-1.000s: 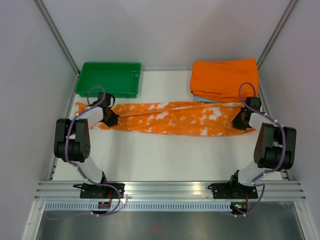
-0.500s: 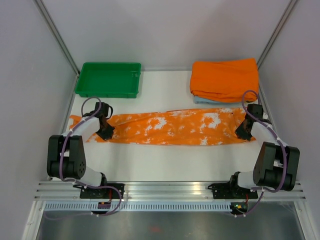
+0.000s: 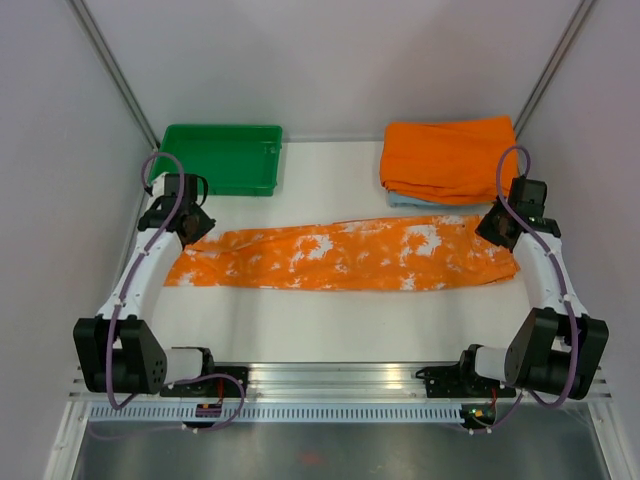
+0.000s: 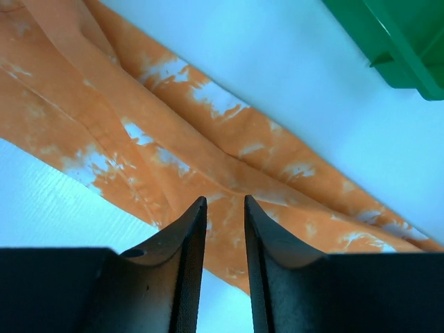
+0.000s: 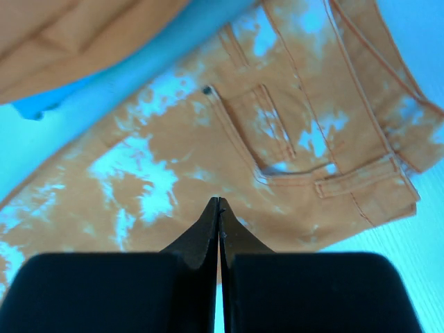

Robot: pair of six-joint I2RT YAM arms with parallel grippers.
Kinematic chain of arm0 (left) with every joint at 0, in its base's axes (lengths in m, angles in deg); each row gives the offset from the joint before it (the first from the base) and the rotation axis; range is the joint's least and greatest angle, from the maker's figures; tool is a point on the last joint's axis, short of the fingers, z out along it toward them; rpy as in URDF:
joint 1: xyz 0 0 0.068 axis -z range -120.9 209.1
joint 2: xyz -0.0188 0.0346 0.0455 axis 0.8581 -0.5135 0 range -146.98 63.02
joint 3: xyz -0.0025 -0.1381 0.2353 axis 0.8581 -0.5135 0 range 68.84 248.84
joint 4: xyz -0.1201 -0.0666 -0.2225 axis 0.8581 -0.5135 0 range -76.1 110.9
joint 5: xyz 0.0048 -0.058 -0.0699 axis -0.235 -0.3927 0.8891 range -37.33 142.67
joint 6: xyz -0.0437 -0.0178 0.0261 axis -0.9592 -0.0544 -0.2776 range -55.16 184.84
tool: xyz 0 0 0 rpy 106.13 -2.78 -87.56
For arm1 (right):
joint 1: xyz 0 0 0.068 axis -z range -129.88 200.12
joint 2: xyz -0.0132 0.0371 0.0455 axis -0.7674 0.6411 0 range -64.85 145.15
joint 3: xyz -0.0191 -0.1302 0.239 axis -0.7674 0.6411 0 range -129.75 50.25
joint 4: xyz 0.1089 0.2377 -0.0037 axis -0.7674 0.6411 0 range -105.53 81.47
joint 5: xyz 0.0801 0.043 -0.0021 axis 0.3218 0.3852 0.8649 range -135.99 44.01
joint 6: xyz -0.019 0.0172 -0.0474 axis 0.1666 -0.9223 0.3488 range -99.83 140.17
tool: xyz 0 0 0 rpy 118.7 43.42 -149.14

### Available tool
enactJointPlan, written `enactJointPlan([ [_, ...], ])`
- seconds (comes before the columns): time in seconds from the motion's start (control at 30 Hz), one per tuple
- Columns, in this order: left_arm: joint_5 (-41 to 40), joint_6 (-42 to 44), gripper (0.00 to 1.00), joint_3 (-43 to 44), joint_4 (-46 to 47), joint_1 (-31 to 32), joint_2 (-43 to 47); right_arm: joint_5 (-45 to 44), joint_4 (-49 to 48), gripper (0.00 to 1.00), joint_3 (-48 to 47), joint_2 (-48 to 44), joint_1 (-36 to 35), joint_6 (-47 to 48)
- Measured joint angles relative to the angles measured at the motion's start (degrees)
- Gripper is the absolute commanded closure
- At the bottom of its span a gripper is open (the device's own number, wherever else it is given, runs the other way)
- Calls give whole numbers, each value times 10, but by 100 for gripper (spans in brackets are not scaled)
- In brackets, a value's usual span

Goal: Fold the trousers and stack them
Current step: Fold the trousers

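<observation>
1. Trousers of soft orange cloth with white blotchy splashes lie flat in a long band across the middle of the white counter. They reach from near its left edge to near its right edge, waist end at the right.
2. Left gripper hangs above the leg end of the trousers, its black fingers a narrow gap apart with nothing between them.
3. Right gripper hangs over the waist end, fingers pressed together and empty.
4. Green plastic tray sits at the far left corner.
5. Plain orange folded cloth lies at the far right corner on a light blue folded cloth.
</observation>
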Motion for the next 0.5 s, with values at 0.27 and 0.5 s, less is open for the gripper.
enactJointPlan([
  [0.27,-9,-41,98,-60,-5,-7,-8,35,-7,99,-9,-22,-3,4],
  [0.5,-9,-70,98,-104,23,-33,-48,46,-4,99,22,-24,-3,9],
])
